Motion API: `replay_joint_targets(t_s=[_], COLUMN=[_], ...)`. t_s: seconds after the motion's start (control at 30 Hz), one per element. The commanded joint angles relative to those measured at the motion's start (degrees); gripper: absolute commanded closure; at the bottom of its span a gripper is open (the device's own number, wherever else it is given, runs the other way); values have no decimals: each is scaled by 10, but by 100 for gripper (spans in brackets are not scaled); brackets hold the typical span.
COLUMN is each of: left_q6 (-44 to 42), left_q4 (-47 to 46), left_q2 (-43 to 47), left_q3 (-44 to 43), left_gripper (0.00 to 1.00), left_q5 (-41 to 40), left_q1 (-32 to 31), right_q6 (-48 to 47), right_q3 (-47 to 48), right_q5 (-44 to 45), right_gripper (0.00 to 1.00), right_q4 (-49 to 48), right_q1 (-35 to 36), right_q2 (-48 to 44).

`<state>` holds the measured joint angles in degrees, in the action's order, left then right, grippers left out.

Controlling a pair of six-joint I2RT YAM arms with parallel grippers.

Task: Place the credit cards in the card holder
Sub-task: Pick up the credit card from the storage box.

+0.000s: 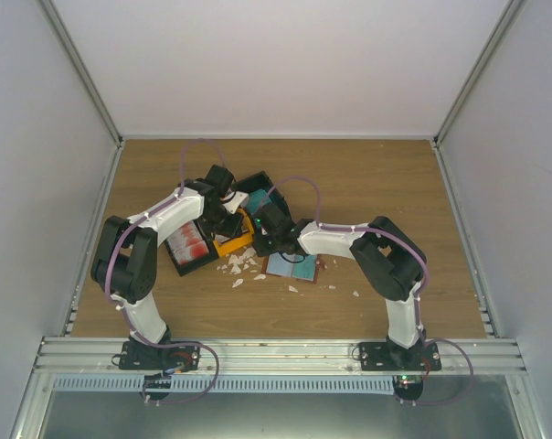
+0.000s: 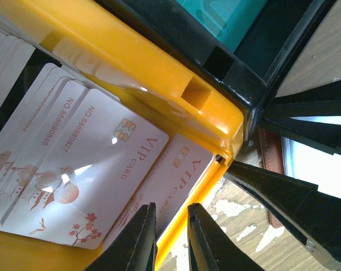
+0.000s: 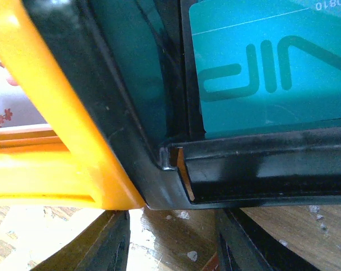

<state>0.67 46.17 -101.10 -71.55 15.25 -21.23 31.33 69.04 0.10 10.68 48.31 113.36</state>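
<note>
Both arms reach in to the middle of the bench (image 1: 376, 183), their wrists crowded over a cluster of bins.

My left gripper (image 2: 171, 208) hangs at the edge of the orange bin (image 2: 159, 84). Its fingers are drawn close with only a narrow slit between them. The bin's rim and the corner of a card show in that slit, but I cannot tell whether anything is actually pinched. Inside the orange bin lie white cards (image 2: 86, 164) with red marks, fanned and overlapping.

My right gripper (image 3: 171, 217) is partly open, with only bare bench and a few white scraps (image 1: 242, 265) between its fingers. It hovers just off the corner of a black bin (image 3: 131, 101) that touches the orange one. Teal cards (image 3: 272, 73) lie flat inside that black bin.

A second black bin (image 1: 189, 242), under the left arm, also holds white cards with red marks.

The card holder (image 1: 294, 267) lies on the bench just beside the bins, below the right wrist. Teal shows on top of it and a brown edge runs along its right side. I cannot tell whether those teal cards are tucked in.
</note>
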Motion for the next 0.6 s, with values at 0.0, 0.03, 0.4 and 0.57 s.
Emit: replay_joint_targets(t_s=[0.0,0.03,0.4,0.57], left_q6=[15,16,19,16], left_q4=[15,15,14,15], left_q2=[-19,-19,-25,-9], left_q3=[6,6,1,-8], left_gripper=[81,81,79,71], left_q5=[3,2,1,13], left_q1=[-3,-2,-2,-2], right_q6=[5,5,6,6], right_q3=[9,8,4,5], right_q5=[28,28,32,32], right_gripper=[57,57,57,57], right_q4=[-4,-3,-3,-5], right_q1=[-2,-2,-2,-3], right_q2=[7,7,4,4])
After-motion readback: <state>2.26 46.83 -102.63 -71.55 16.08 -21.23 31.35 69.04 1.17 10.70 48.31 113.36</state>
